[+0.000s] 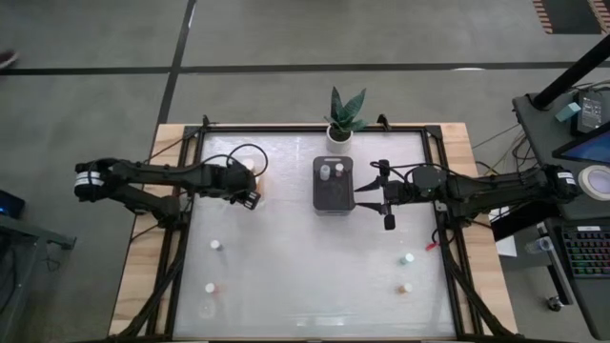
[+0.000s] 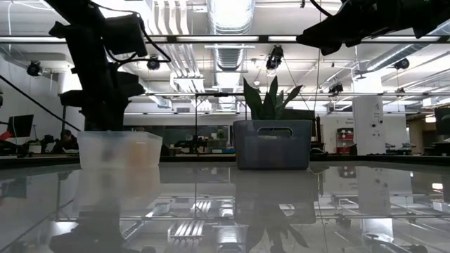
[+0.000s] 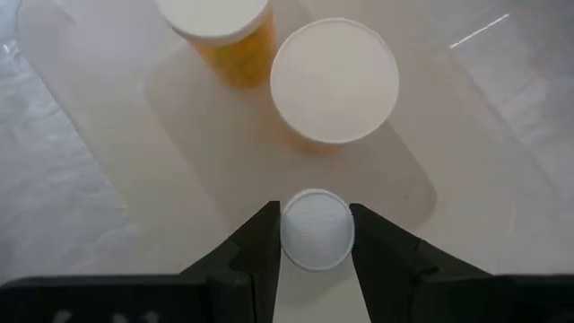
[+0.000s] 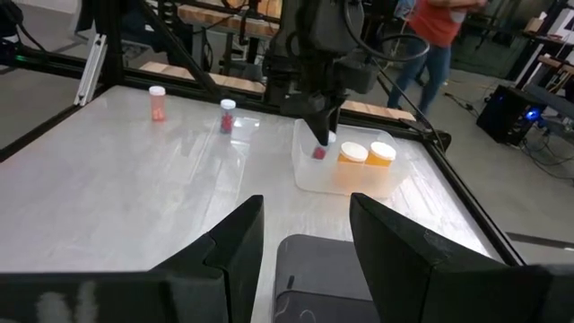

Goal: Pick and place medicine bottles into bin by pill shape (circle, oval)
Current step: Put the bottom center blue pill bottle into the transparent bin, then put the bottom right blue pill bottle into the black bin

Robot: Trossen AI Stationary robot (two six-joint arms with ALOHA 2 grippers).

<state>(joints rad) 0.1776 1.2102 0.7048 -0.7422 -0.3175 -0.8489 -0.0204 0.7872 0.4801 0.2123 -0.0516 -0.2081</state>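
Observation:
My left gripper (image 3: 316, 247) is shut on a thin white-capped bottle with pinkish contents (image 4: 319, 151), over a clear bin (image 4: 309, 175) left of the table's middle. Two wider orange bottles (image 3: 334, 81) (image 3: 220, 27) stand upright in that bin. My right gripper (image 4: 305, 238) is open and empty, just right of a dark bin (image 1: 334, 195) at the table's middle, which holds white-capped bottles (image 1: 332, 171). Several small bottles stand on the table: two at the near left (image 1: 217, 245) (image 1: 210, 288) and two at the near right (image 1: 408, 258) (image 1: 404, 288). My left gripper pinches the thin bottle just under its white cap (image 3: 316, 229) between its two fingers (image 3: 260, 247), one on each side. The fingers come from above, pointing down. The bottle hangs below them over the clear bin's floor; whether its base touches the floor, I cannot tell.
A potted green plant (image 1: 343, 119) stands at the far edge behind the dark bin. A dark frame (image 1: 191, 191) runs around the white table top. In the right wrist view a person (image 4: 439, 27) stands in the room beyond the table.

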